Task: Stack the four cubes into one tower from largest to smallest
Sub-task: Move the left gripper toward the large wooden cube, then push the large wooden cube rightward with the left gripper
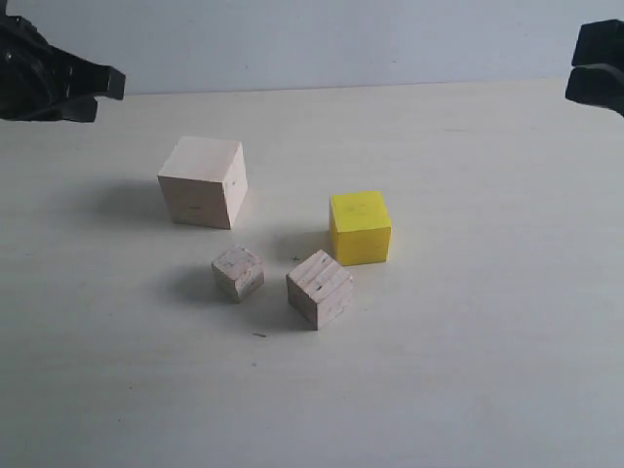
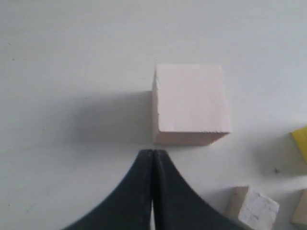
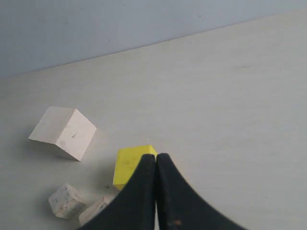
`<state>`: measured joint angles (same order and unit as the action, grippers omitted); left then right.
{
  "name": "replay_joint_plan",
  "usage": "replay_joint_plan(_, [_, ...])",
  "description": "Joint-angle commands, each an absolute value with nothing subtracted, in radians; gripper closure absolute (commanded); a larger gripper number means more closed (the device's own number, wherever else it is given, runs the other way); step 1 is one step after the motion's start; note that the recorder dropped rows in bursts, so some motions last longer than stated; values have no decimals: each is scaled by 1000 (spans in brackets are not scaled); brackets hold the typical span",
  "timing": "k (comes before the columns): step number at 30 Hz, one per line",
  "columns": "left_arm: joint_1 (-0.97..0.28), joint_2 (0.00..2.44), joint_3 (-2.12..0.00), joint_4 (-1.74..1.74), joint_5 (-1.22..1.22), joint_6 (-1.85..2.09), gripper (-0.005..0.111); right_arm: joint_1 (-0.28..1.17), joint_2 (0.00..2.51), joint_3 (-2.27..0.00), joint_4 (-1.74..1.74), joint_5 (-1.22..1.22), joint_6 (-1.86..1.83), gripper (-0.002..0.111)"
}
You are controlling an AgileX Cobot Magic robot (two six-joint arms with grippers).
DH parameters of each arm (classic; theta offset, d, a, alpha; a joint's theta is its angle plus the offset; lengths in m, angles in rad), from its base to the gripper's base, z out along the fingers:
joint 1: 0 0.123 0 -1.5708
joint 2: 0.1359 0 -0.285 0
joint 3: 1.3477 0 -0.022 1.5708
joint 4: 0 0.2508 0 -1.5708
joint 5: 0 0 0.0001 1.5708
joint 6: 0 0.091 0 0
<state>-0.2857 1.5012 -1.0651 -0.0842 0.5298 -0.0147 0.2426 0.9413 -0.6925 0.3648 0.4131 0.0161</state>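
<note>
Four cubes stand apart, unstacked, mid-desk (image 1: 487, 351): pale cube (image 1: 203, 182) nearest far edge, yellow cube (image 1: 360, 227) just right of centre, grained cube (image 1: 319, 288) & smallest cube (image 1: 238, 272) nearer the front (close, not touching). L gripper (image 2: 152, 152) at far-left corner, R gripper (image 3: 156, 156) at far-right, both w/ jaws shut, empty, well clear of cubes.

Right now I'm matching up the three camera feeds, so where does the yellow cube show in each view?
Exterior view: yellow cube right of centre, fully visible.
Left wrist view: only a yellow corner, cut off at the frame edge.
Right wrist view: yellow cube partly hidden behind the shut right end effector.
Shared landmark: the large pale cube, whole in all three views.
</note>
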Motion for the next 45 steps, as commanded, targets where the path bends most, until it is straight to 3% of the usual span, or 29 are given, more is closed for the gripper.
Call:
replay_joint_plan(1, [-247,1619,-1160,-99,529,-21,107,245,942,-699,356,402,-46,108])
replay_joint_plan(20, [-243,2085,-1544,-171,628,26,107,245,942,-699,356,553,-72,108])
replay_joint_plan(31, [-273,2174,-1564,-349,688,164,107,245,942,-699,356,591,-72,108])
replay_joint_plan(45, [-398,2174,-1563,-444,812,158,107,245,942,-699,356,591,-88,108])
